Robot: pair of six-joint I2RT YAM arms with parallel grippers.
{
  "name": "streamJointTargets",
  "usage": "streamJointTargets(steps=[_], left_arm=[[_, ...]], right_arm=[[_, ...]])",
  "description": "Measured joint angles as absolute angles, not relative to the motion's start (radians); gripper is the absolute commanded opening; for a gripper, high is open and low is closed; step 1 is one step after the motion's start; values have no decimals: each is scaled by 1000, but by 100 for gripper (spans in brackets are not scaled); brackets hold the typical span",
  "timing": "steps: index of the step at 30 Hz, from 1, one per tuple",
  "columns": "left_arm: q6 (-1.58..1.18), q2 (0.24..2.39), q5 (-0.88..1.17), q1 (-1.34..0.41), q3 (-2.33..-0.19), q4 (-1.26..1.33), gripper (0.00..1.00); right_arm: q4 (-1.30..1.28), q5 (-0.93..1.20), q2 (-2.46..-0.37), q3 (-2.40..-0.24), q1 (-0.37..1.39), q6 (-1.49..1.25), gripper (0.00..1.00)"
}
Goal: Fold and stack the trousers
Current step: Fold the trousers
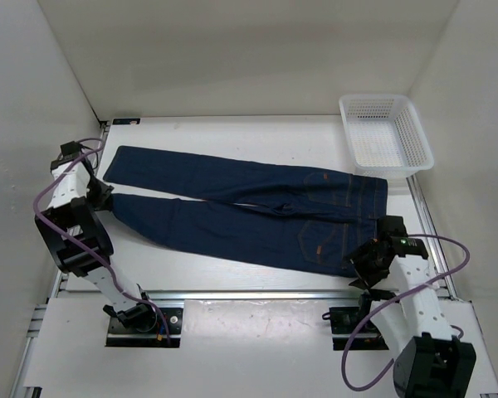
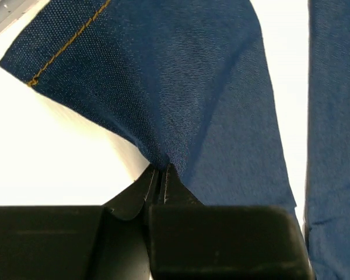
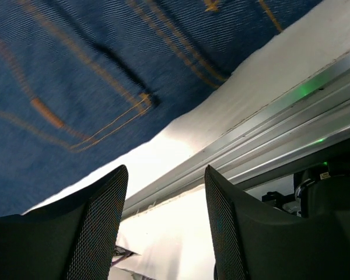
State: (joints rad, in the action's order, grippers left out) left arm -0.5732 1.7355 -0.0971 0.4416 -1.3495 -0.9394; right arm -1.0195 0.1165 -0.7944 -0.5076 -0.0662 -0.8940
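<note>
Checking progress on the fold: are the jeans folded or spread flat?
Spread, not folded: the trousers lie full length, both legs stretched out side by side. The left gripper is shut on one leg near its hem.

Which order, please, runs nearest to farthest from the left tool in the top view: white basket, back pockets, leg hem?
1. Leg hem, far left, pinched in the left tool.
2. Back pockets, right of centre.
3. White basket, far right.

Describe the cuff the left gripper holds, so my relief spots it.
Start at the jeans spread across the table, waistband by the white basket. Follow the leg nearer the arms to its left end: that cuff is pinched in the left gripper, while the far leg's cuff lies free.
</note>
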Motion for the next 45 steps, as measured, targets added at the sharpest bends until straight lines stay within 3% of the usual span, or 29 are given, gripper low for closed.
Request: streamJointTargets(steps=[6, 13, 16, 19, 20, 21, 25, 34, 45], left_arm=[[-573, 1736, -97, 432, -1389, -971, 10], [-573, 1736, -97, 432, -1436, -997, 10], [-573, 1736, -97, 432, -1448, -1010, 10], [-573, 1736, -97, 432, -1456, -1020, 10], [-573, 1736, -97, 432, -1460, -1024, 10], [-573, 1736, -97, 432, -1466, -1029, 10], [-573, 1735, -97, 432, -1492, -1051, 10], [-577, 1658, -97, 437, -1566, -1119, 10], [-563, 1491, -64, 520, -1561, -1206, 10]], right_arm=[[-948, 101, -923, -492, -66, -924, 61], [-850, 67, -997, -461, -66, -966, 53], [-815, 45, -998, -446, -65, -991, 43], [-790, 19, -998, -445, -55, -1021, 16], [-783, 14, -997, -445, -53, -1023, 1], [-779, 8, -997, -447, -49, -1026, 0], [-813, -37, -970, -480, -47, -1028, 0], [-1002, -120, -634, -740, -44, -934, 0], [-1294, -162, -556, -1065, -43, -930, 0]])
